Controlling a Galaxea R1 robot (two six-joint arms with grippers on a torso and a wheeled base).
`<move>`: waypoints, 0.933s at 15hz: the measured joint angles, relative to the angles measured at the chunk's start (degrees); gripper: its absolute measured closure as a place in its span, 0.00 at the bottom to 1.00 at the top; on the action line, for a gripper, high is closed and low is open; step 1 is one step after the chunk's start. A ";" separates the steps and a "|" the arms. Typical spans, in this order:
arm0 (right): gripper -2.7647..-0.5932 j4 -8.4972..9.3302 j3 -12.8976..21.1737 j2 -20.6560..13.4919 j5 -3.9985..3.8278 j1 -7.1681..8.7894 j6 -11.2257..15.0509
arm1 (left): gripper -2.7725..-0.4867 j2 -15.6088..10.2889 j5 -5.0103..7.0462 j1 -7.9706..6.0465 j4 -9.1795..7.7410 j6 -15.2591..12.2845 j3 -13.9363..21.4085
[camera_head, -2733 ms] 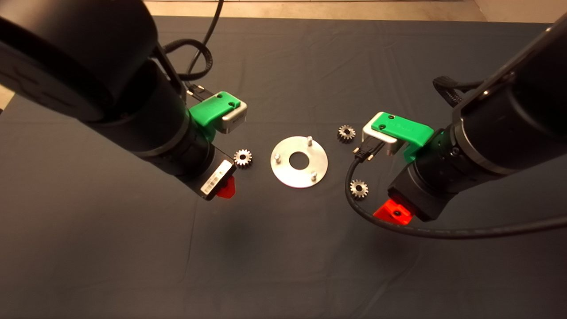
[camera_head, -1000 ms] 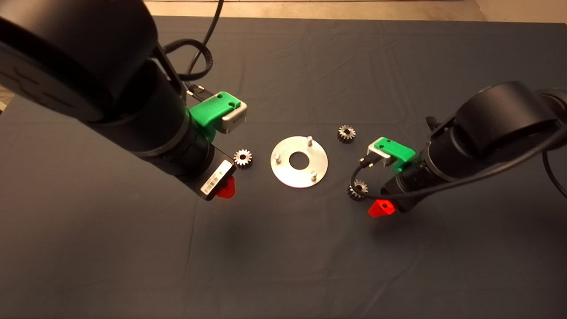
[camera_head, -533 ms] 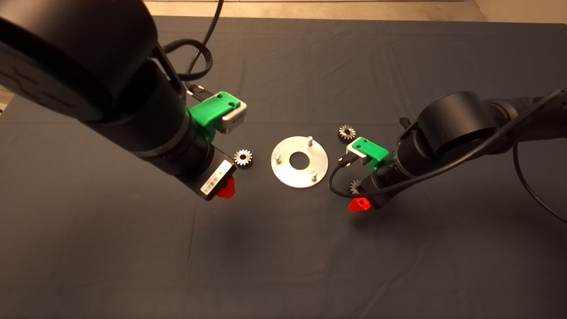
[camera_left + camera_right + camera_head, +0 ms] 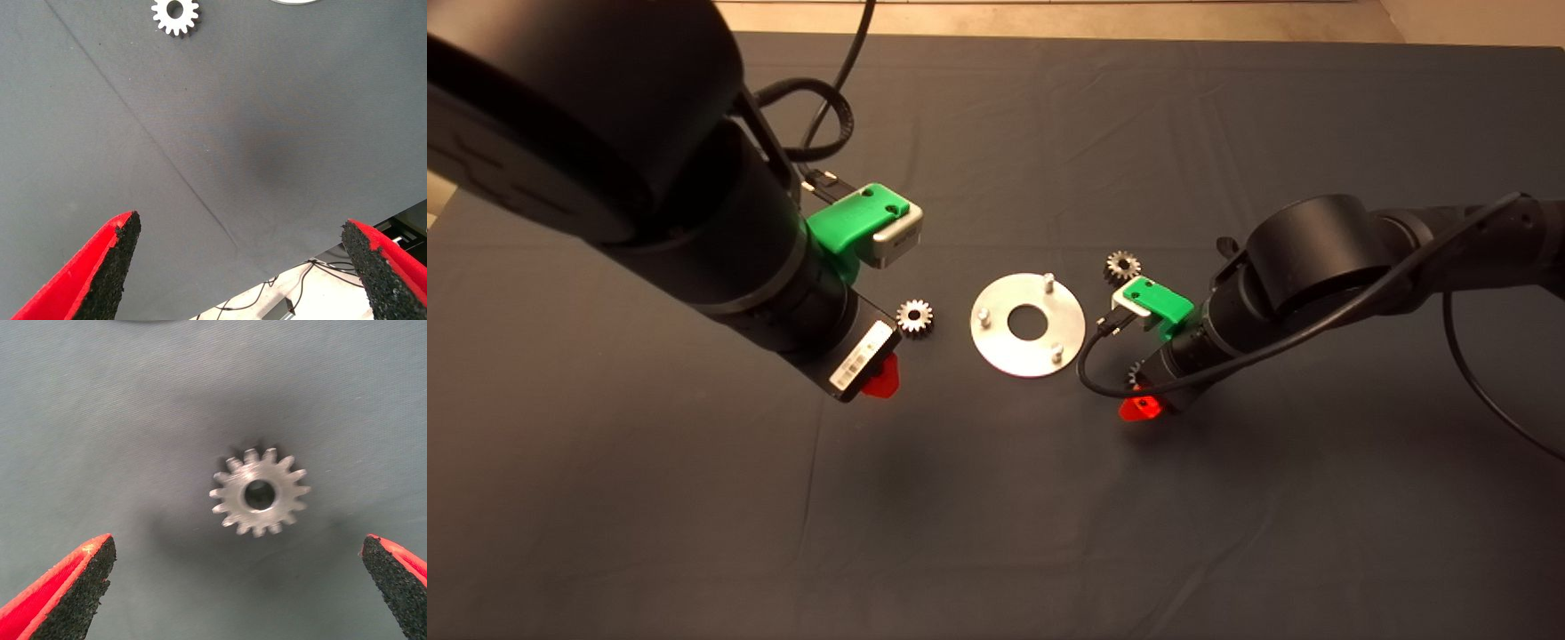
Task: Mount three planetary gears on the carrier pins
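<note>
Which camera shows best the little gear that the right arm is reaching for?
The right wrist view: the gear lies flat on the mat, teeth and bore plain, between the open right gripper. In the head view the arm hides nearly all of it. The left wrist view shows a different gear.

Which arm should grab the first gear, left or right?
Right, probably. The right gripper is open and low over a gear lying flat on the mat, centred between its fingers. The left gripper, also open, has its nearest gear well ahead.
</note>
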 joint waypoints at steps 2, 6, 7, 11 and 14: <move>0.01 -0.91 -0.62 0.00 0.00 -0.39 -0.73 | 0.26 0.00 0.00 0.00 0.00 0.00 0.00; 0.01 -1.77 -1.48 -0.17 -0.01 -1.45 -2.00 | 0.26 0.00 0.00 0.00 0.00 0.00 0.00; 0.01 -2.04 -1.62 -0.22 0.00 -1.85 -2.10 | 0.26 0.00 0.00 0.00 0.00 0.00 0.00; 0.01 -2.78 -1.79 -0.30 0.02 -2.73 -2.41 | 0.26 0.00 0.00 0.00 0.00 0.00 0.00; 0.03 -3.74 -1.90 -0.33 0.00 -3.69 -2.76 | 0.26 0.00 0.00 0.00 0.00 0.00 0.00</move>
